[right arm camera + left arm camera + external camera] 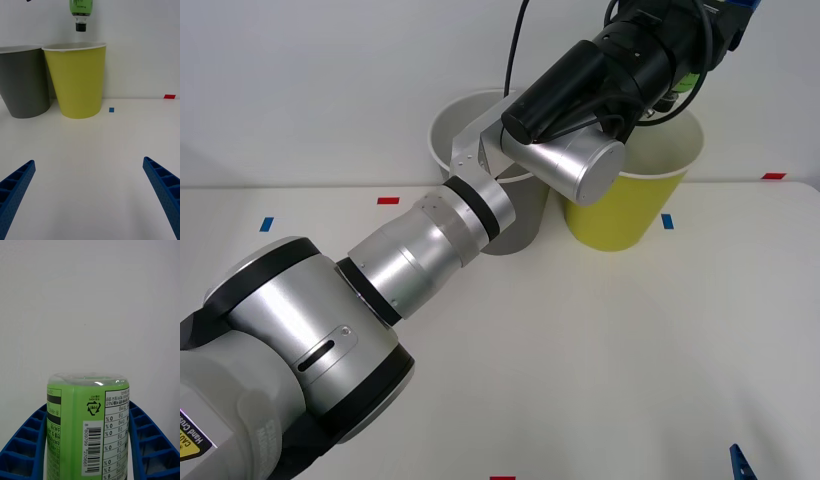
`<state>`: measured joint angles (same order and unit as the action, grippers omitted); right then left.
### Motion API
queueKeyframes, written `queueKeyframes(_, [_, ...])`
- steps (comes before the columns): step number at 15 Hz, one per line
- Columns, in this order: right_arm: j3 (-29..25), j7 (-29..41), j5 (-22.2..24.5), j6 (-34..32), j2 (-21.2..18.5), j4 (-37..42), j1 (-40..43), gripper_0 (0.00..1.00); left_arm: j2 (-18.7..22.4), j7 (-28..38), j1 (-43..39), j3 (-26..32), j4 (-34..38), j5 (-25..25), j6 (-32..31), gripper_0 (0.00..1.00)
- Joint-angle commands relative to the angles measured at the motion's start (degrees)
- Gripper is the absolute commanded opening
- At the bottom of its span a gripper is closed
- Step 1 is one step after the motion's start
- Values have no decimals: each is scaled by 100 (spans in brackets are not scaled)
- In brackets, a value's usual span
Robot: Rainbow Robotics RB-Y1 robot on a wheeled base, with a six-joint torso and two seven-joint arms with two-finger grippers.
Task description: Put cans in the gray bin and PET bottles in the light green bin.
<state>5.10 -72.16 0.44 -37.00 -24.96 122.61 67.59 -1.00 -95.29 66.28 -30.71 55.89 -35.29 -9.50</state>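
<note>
Bottle (88, 431) label, print upside down between left gripper's fingers (28, 442): barcode "8 809799 270661", recycling triangle, "0g"/"%" nutrition rows. Arm sticker (188, 440): yellow warning triangle.

We saw a white table (90, 202) spreading beneath the open right claw (89, 161); well ahead of that claw lay a small blue tape square (111, 110); farther from the claw, by the table's far edge, lay a red tape mark (169, 96); beyond both rose a plain white wall (142, 45).
</note>
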Motion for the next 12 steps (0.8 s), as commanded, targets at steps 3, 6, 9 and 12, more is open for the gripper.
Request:
queueKeyframes(3, [0, 0, 0, 0, 0, 0, 0, 100, 4, -51, 8, 188, 1, 13, 115, 100])
queueKeyframes(6, [0, 0, 0, 0, 0, 0, 0, 100, 48, -51, -1, 285, 1, -4, 150, 100])
queueKeyframes(9, [0, 0, 0, 0, 0, 0, 0, 100, 83, -60, -1, 294, 18, 22, 150, 100])
queueKeyframes(12, [0, 0, 0, 0, 0, 0, 0, 100, 399, -68, -291, 285, 677, 83, 519, 100])
